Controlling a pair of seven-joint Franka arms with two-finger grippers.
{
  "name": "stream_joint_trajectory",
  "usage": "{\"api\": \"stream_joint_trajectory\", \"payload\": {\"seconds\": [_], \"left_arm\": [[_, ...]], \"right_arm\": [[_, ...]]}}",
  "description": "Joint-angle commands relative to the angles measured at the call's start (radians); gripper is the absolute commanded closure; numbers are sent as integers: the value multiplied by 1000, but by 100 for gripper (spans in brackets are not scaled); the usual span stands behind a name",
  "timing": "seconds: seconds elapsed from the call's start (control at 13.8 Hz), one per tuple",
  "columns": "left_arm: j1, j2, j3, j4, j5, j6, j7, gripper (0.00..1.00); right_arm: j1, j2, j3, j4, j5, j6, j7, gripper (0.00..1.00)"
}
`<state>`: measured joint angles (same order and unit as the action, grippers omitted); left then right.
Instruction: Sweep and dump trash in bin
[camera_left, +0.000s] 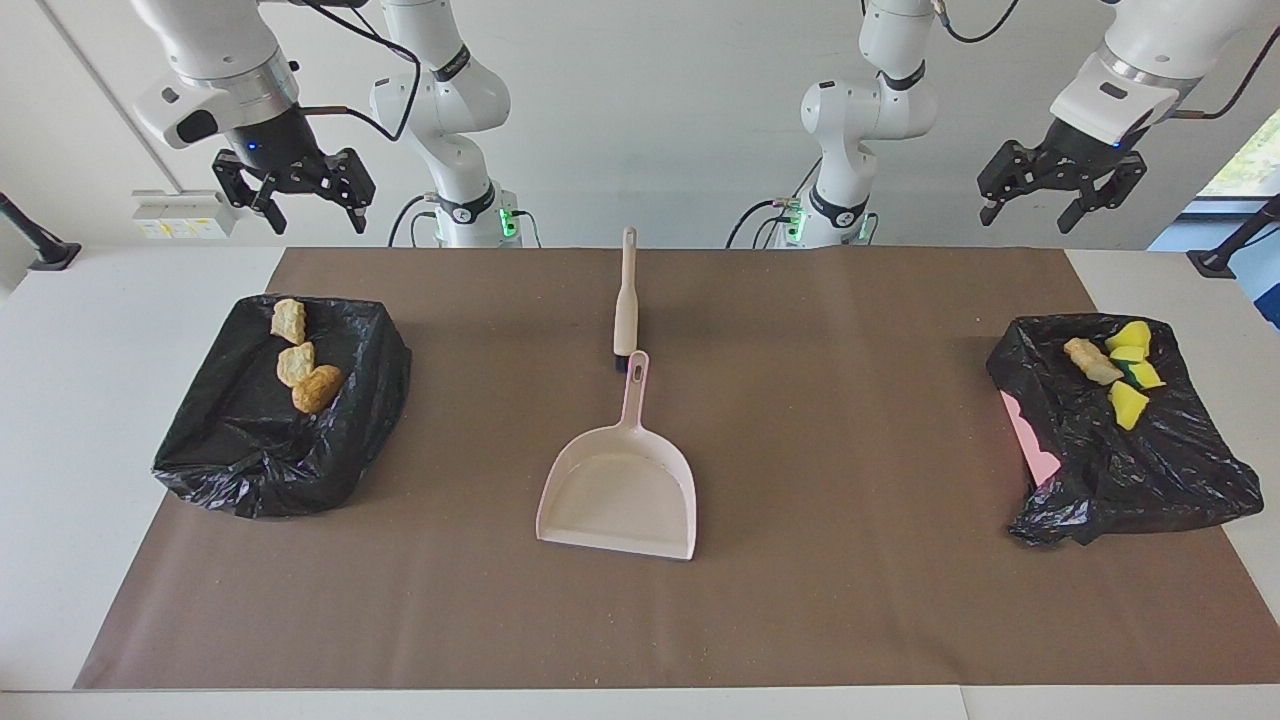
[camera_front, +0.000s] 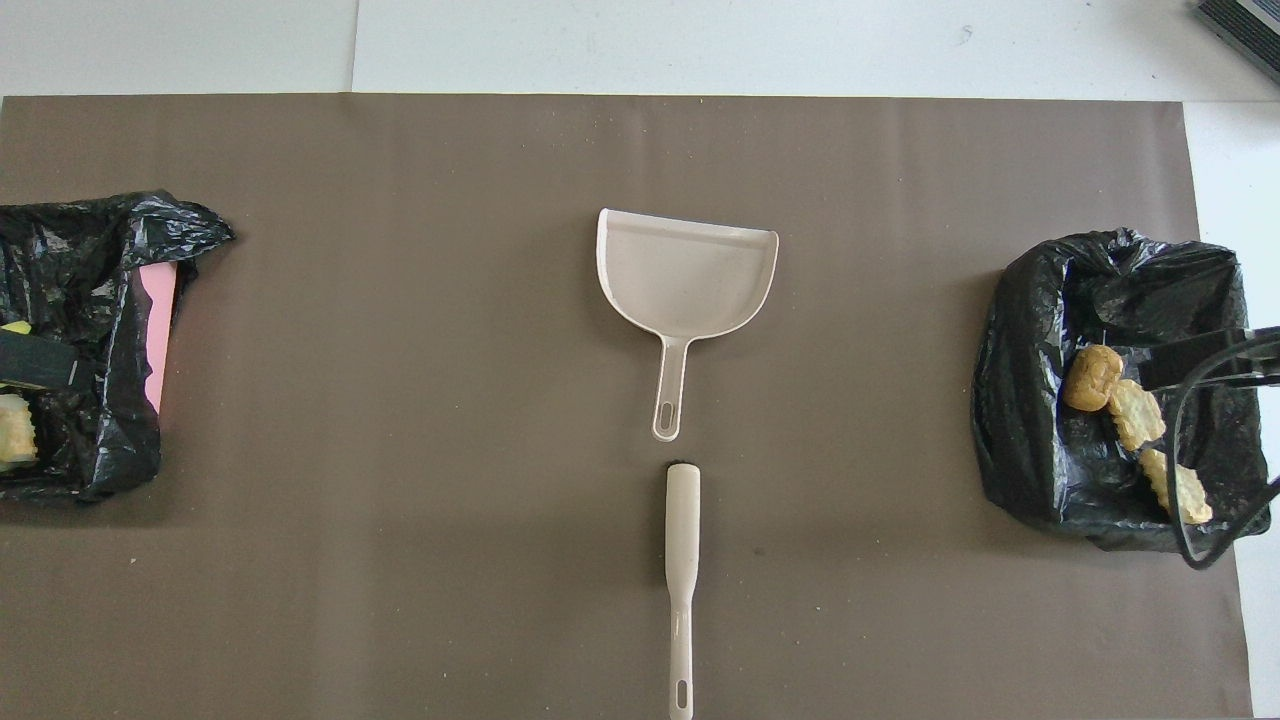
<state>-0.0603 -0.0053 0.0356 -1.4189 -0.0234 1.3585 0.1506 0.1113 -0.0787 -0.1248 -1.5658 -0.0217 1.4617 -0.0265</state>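
Three golden-brown chunks of trash (camera_left: 297, 364) (camera_front: 1120, 410) lie in the black-bagged bin (camera_left: 260, 460) at the right arm's end. Yellow scraps (camera_left: 1128, 404) and one brown chunk (camera_left: 1092, 361) lie in the black-bagged bin (camera_left: 1130, 480) at the left arm's end. The pale pink dustpan (camera_left: 620, 492) (camera_front: 690, 270) rests flat mid-table. The beige brush (camera_left: 626, 300) (camera_front: 682, 560) lies in line with its handle, nearer the robots. My right gripper (camera_left: 315, 222) hangs open and high over its bin. My left gripper (camera_left: 1025, 218) hangs open and high over the other bin. Both hold nothing.
A brown mat (camera_left: 850, 560) covers most of the white table and carries fine crumbs. A pink wall (camera_left: 1030, 435) of the bin at the left arm's end shows where the bag has slipped. The right arm's cable (camera_front: 1185, 470) loops over its bin.
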Motion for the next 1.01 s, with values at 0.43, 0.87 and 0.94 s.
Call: {"api": "stream_joint_trajectory", "payload": {"seconds": [0.43, 0.87, 0.94], "left_arm": [[13, -56, -17, -64, -10, 4, 30, 0], [19, -56, -17, -66, -10, 7, 26, 0], [19, -56, -17, -66, -9, 7, 26, 0]], "right_arm": [[-7, -29, 8, -36, 6, 17, -23, 0], [-2, -29, 10, -36, 6, 19, -20, 0], [-2, -27, 10, -34, 5, 20, -21, 0]]}}
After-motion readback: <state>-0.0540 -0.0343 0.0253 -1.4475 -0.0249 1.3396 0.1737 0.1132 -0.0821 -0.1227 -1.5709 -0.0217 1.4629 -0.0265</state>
